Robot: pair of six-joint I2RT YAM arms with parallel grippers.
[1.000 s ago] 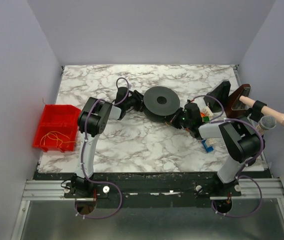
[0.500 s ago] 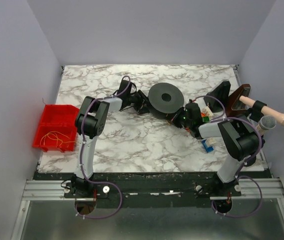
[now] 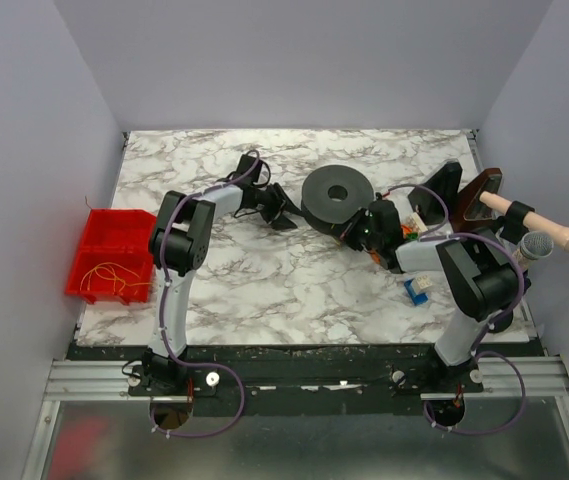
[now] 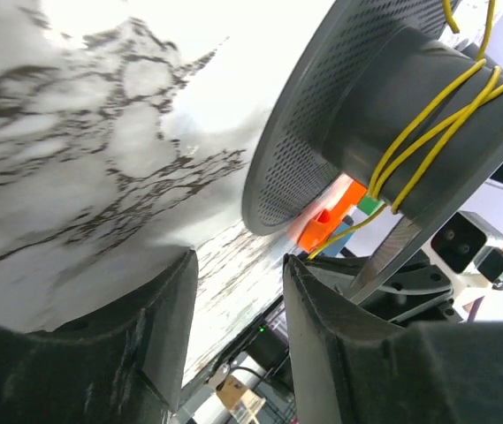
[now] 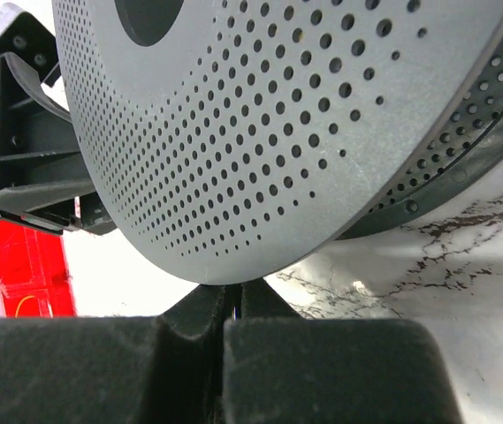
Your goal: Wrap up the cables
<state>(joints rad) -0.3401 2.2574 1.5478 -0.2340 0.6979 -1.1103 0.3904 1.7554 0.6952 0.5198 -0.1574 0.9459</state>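
A dark grey perforated spool [image 3: 336, 197] lies flat at the table's middle right. The thin yellow cable [image 4: 428, 110] is wound a few turns round its hub, and one strand runs to my right gripper's fingers. More yellow cable [image 3: 110, 274] lies in loose loops in the red bin [image 3: 94, 232] at the left edge. My left gripper [image 3: 280, 212] is open and empty just left of the spool; its fingers [image 4: 158, 327] frame bare table. My right gripper [image 3: 360, 232] is shut on the yellow cable beside the spool.
Orange, green and blue blocks [image 4: 331, 208] lie beside the spool by my right wrist. A blue and white object [image 3: 417, 290], a black stand [image 3: 438, 188], a wooden-handled tool [image 3: 534, 222] and a metal mesh piece [image 3: 536, 246] crowd the right edge.
The spool has shifted right. My left gripper is still open just beside the spool's left edge.
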